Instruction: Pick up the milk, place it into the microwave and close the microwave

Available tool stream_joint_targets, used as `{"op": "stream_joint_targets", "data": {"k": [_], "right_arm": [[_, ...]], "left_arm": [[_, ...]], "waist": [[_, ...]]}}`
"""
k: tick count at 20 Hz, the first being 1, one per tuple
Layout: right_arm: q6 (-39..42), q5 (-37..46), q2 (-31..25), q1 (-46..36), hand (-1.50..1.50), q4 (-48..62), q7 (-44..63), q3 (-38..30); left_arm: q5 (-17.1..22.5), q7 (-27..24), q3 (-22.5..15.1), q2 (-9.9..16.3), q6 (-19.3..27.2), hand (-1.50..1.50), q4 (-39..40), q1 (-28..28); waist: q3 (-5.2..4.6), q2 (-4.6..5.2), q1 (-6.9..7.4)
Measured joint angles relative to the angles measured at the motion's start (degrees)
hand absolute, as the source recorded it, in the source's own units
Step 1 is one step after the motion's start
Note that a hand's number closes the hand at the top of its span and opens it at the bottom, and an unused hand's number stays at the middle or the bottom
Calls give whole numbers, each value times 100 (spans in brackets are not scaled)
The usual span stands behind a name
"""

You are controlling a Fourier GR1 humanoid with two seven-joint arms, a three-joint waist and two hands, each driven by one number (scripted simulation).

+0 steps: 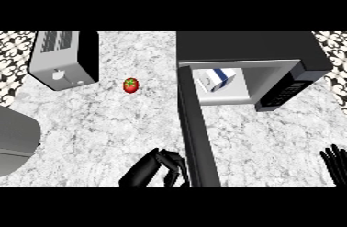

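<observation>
Overhead, a speckled grey tabletop [136, 125]. At upper right the microwave [271, 51] stands open, its door [198, 134] swung out toward the bottom edge — the milk [217, 80] carton sits inside. At bottom centre the left hand [152, 168] has its fingers curled against the door's left face. At the lower right edge the right hand [334, 162] rests, fingers straight and spread. A tomato [131, 85] lies beside a toaster [64, 58], upper left.

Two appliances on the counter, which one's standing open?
The black microwave at the right: its door is swung out toward the robot, with the milk carton visible inside. The silver toaster at the left has no door.
</observation>
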Motion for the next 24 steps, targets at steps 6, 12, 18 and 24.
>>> {"op": "stream_joint_targets", "data": {"k": [6,12,18,24], "right_arm": [[285,-501,-346,633,-150,-758,123,-143],[593,-1086,-547,842,-150,-1556,471,-48],[821,-1570,-739,982,-150,-2410,893,140],[1005,-2073,-1052,887,-150,-3093,1354,189]], "left_arm": [[434,-105,-910,23,996,150,700,-654],[1095,105,-1918,29,1693,150,1213,-1207],[1741,360,-2660,86,2752,150,1453,-1811],[2234,543,-3114,137,3640,150,1639,-2443]], "waist": [[5,12,6],[1,26,-109],[-3,41,-271],[-7,72,-460]]}}
